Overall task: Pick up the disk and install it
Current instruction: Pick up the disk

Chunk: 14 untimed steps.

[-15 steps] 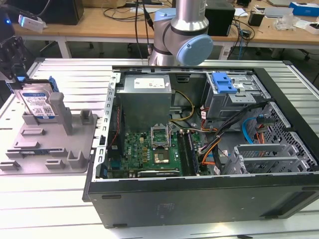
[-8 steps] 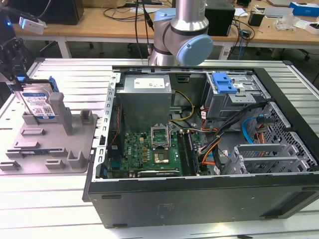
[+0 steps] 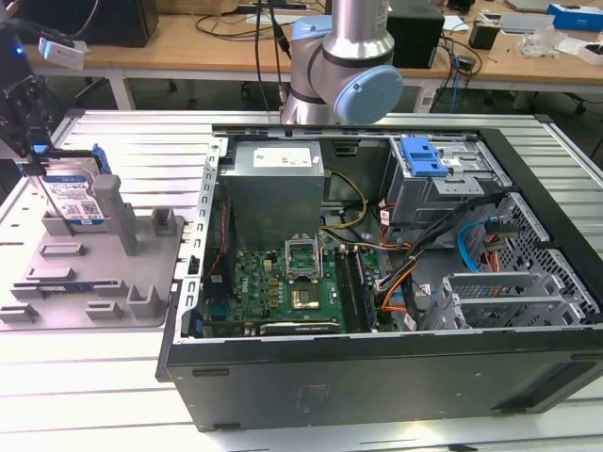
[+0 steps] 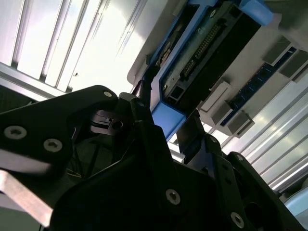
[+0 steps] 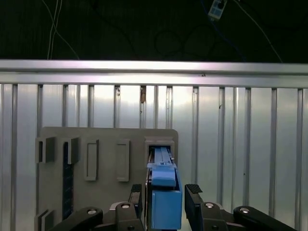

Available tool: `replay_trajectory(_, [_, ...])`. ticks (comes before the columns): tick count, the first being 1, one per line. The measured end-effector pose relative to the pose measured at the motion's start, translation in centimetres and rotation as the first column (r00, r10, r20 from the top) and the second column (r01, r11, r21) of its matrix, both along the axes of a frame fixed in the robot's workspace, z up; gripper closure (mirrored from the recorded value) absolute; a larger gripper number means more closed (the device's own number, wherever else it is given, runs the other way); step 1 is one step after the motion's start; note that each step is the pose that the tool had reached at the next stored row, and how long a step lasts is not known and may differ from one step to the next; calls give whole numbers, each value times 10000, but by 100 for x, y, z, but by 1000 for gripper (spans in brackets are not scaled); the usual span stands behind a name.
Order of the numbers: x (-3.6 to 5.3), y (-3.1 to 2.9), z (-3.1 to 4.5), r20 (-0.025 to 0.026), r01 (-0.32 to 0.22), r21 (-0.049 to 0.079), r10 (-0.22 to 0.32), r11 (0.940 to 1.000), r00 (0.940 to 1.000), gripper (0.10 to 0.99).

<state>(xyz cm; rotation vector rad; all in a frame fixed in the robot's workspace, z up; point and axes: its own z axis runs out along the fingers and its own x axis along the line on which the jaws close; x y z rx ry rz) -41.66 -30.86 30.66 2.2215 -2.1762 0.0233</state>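
The disk, silver with a white and blue label and a blue bracket, stands on edge in the grey fixture at the exterior view's left. My gripper hangs right above its top end. In the first wrist view my gripper is open, a black finger close on each side of the disk's blue end, narrow gaps showing. In the second wrist view my gripper straddles that blue end, and the disk's connector edge runs beyond it.
An open computer case lies at the exterior view's middle and right, with motherboard, cables and a drive cage with a blue latch. The arm's base stands behind it. The fixture has upright posts beside the disk. Everything rests on a ribbed metal table.
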Motion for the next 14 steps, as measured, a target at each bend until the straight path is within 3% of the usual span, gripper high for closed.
replay_trajectory(8, [0, -1, -41, 5, -1, 0, 1, 10000, 10000, 604])
replay_trajectory(10, [0, -1, -50, 5, 0, -1, 0, 10000, 10000, 620])
replay_trajectory(11, [-1, -1, -55, 6, 0, 0, 0, 10000, 10000, 690])
replay_trajectory(14, [-1, -2, -72, 5, 0, 0, 0, 10000, 10000, 690])
